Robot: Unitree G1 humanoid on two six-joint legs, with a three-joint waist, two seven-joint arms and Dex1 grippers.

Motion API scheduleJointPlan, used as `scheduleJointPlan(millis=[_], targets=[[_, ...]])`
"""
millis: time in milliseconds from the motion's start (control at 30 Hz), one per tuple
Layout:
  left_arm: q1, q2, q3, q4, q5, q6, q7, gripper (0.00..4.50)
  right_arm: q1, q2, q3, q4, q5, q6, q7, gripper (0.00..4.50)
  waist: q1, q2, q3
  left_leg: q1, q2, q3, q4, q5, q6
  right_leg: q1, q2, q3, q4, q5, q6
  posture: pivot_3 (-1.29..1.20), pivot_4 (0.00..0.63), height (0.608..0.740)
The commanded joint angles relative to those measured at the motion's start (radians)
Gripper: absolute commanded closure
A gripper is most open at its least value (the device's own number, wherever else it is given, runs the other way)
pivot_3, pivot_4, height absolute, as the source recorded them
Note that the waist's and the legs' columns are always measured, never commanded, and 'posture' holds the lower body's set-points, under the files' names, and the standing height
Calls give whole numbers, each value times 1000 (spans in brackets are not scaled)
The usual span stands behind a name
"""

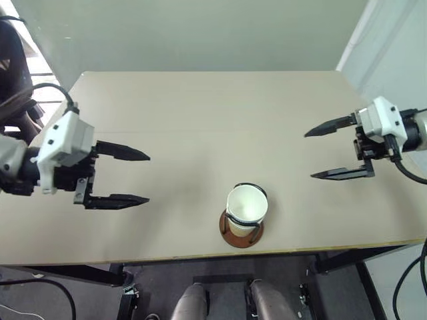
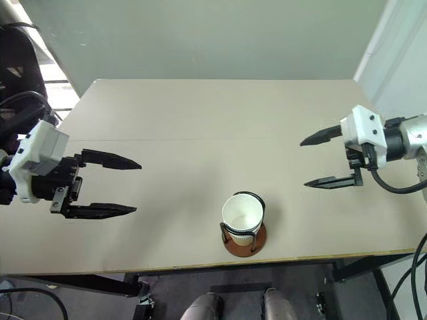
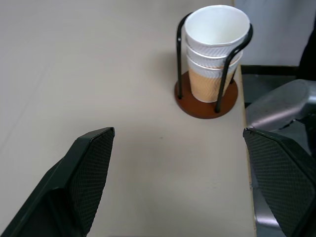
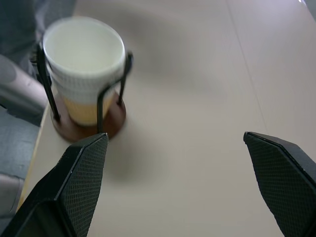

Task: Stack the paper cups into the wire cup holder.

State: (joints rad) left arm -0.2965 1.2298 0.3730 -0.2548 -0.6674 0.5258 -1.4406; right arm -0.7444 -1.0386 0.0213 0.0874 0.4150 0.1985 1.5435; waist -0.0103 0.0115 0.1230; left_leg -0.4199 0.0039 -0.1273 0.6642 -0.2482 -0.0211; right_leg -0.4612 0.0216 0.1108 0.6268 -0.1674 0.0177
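Beige rectangular worktop [image 1: 200,113]. Near its front edge, about midway across, stands the wire cup holder [image 1: 241,235]: round reddish-brown wooden disc base, thin black wire loops rising upright. Inside it, the pale yellow-tan tapered paper cups [image 3: 213,54] sit nested one in another, white rolled rims showing as stacked bands, topmost cup's white interior facing up. The left wrist view shows three rims in the stack. Wire loops reach about level with the top rim.

Left gripper [image 1: 120,177] hangs over the worktop's left side, white housing, two black fingers pointing toward the middle; jaws wide apart, nothing between them. Right gripper [image 1: 337,150] hangs over the right side, fingers pointing inward; jaws likewise wide apart and empty. Both well apart from the holder, which stands between them, nearer the front edge.
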Motion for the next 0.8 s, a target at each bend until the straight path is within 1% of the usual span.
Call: scheduleJointPlan(millis=[33,233,333,467,800], targets=[[28,19,78,-15,3,9,11,0,9,-39,-76,40,-7,-43,1,30,-1,0,0,0,0,0,0,0,0,0,0,0,0,0,0,0,150,740],[123,5,180,-19,2,32,23,0,30,-79,-161,111,27,-40,8,30,-1,0,0,0,1,0,1,0,0,1,0,0,0,0,0,0,150,740],[170,-4,223,-42,-4,43,29,0,44,-84,-191,91,57,-14,13,30,-1,0,0,1,1,0,2,0,0,1,0,0,0,0,0,0,150,740],[180,-4,227,-50,-10,42,42,0,61,-77,-188,76,58,-5,15,30,-2,0,0,1,1,0,2,0,0,2,1,0,0,0,0,0,150,740],[179,-3,219,-40,-8,29,51,0,46,-51,-163,40,66,26,30,30,-2,0,0,1,1,0,2,0,0,2,1,0,0,0,0,0,150,740]])
